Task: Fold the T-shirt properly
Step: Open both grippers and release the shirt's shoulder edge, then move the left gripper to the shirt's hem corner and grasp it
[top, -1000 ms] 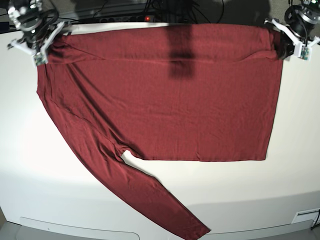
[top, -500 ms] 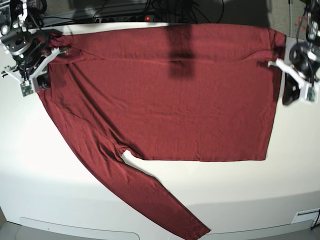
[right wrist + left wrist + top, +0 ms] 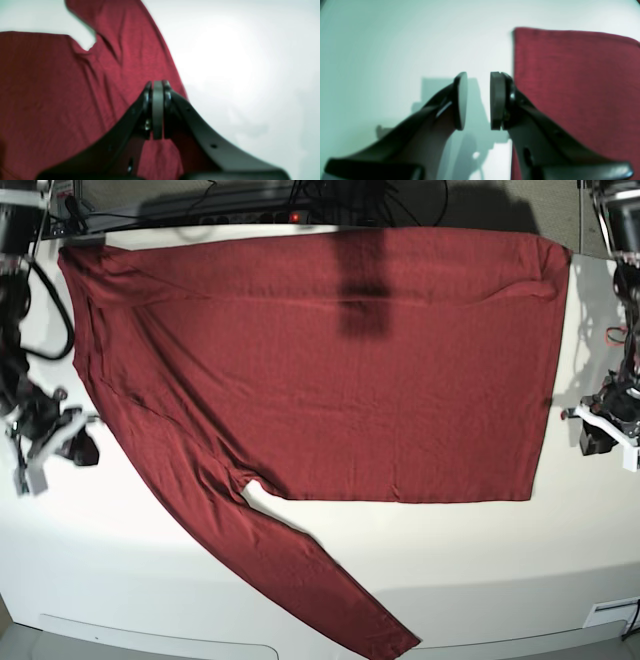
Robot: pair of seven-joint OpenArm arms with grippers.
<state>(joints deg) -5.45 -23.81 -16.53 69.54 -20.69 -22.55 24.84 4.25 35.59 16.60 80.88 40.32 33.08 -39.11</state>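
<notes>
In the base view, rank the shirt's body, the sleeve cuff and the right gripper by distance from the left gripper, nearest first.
1. Shirt's body, right beside the left gripper.
2. Sleeve cuff, at the front.
3. Right gripper, beyond the shirt's opposite side.

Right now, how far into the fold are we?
Done: the T-shirt lies folded once lengthwise on the table, one sleeve trailing toward the near edge.
In hand: nothing. The left gripper is open over bare table beside the hem; the right gripper is shut with no cloth in it.
Left: the remaining folds, sleeve included.
</notes>
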